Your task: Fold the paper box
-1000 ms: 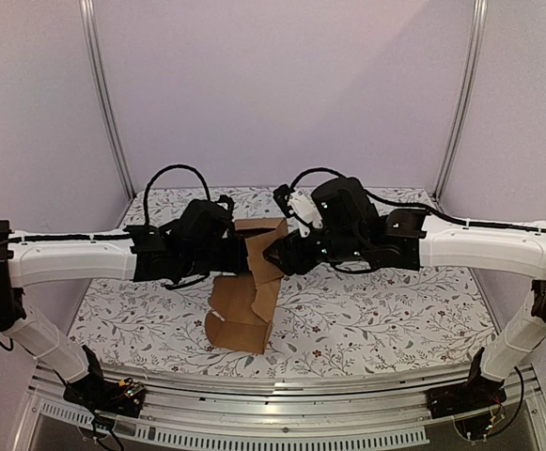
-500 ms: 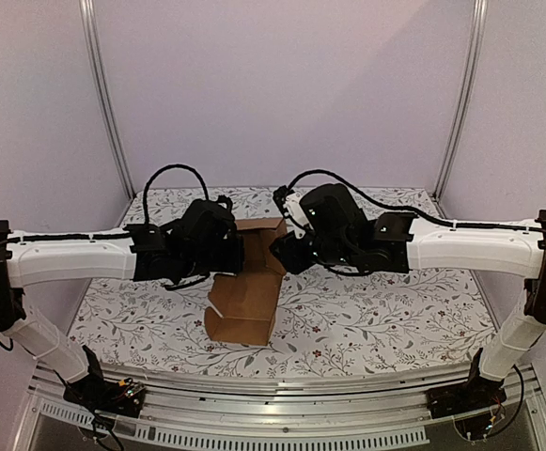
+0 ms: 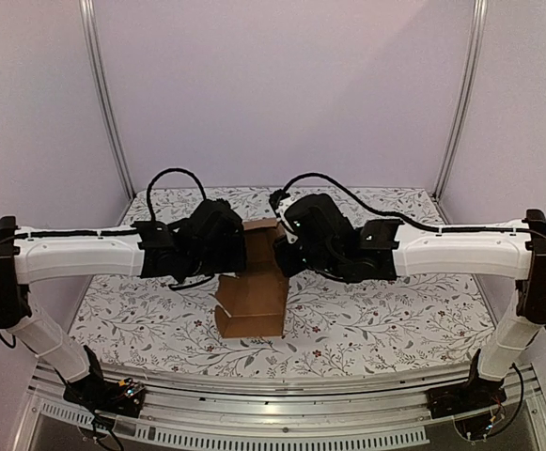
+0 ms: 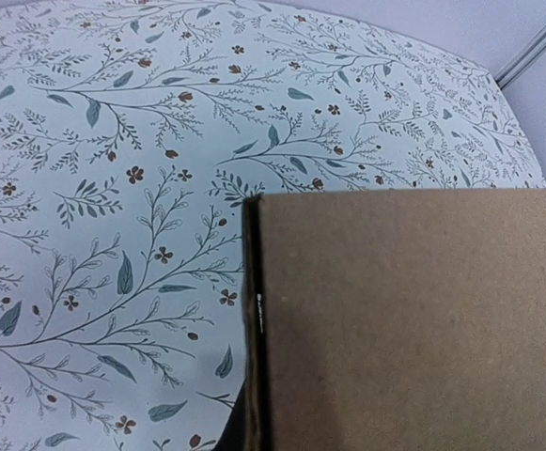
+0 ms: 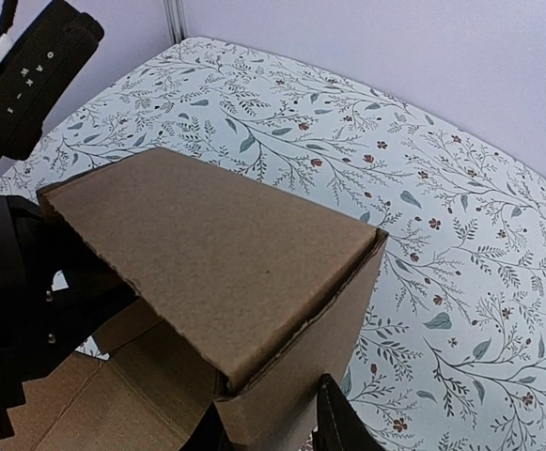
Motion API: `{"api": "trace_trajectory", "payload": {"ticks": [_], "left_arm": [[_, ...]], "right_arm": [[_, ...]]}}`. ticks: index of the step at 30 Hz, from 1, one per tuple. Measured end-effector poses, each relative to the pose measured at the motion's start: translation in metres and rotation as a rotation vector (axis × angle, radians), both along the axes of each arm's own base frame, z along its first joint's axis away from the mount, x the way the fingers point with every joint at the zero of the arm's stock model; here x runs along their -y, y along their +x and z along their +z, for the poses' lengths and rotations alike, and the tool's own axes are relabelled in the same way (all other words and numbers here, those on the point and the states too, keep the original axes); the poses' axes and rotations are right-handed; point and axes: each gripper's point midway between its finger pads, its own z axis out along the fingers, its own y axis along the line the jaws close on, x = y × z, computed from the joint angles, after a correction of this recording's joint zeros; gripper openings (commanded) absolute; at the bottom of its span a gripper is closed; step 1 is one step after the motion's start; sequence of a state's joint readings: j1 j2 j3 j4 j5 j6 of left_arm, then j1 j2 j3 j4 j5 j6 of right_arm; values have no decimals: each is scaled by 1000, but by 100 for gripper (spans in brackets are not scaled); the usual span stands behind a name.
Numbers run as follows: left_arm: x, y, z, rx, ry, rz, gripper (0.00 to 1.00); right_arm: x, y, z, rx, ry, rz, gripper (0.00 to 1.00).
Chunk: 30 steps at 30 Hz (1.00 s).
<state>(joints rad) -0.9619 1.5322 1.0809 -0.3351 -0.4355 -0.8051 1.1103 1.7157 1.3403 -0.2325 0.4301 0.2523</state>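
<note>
The paper box [image 3: 252,299] is plain brown cardboard, partly formed into a squarish carton, and hangs between my two grippers above the table. My left gripper [image 3: 235,256] holds its left side. In the left wrist view a brown panel [image 4: 413,319] fills the lower right, with one dark finger [image 4: 227,427] against its left edge and the other finger hidden. My right gripper [image 3: 280,256] is part open at the box's right wall. In the right wrist view the box [image 5: 216,254] has its top flap folded over, the open inside at lower left, and one finger [image 5: 338,425] outside the wall.
The table [image 3: 395,310] has a white cloth with a leaf and flower print. Metal frame posts [image 3: 103,94] stand at the back corners before lilac walls. The black body of my left arm [image 5: 19,329] is close beside the box.
The box has gone from a loose, hanging sheet to a more closed carton. The right gripper has moved a little, and the right arm has swung left.
</note>
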Motion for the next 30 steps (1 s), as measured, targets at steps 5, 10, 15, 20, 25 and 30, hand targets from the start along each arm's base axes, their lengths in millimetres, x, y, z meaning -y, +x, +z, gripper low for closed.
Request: {"api": "trace_trajectory", "payload": {"ticks": [5,10,15,20,25,30], "left_arm": [[3,-4,-6,-28,-26,28,0],[4,-8,-8,-39,-44,56,0],[1,-10,-10,-50,-45,83,0],[2,-14,-13,-57,-48,98,0],[2,-14,-16,-65,-48,103,31],[23,-23,-6,-74,-91,35,56]], "right_arm": [[1,7,0,30,-4,-62,27],[1,14,-5,59,-13,-116,24],[-1,20,-10,74,-11,-150,10],[0,24,-15,91,-30,-187,0],[0,27,-20,98,-45,-202,0],[4,33,-27,101,-66,-222,0]]}}
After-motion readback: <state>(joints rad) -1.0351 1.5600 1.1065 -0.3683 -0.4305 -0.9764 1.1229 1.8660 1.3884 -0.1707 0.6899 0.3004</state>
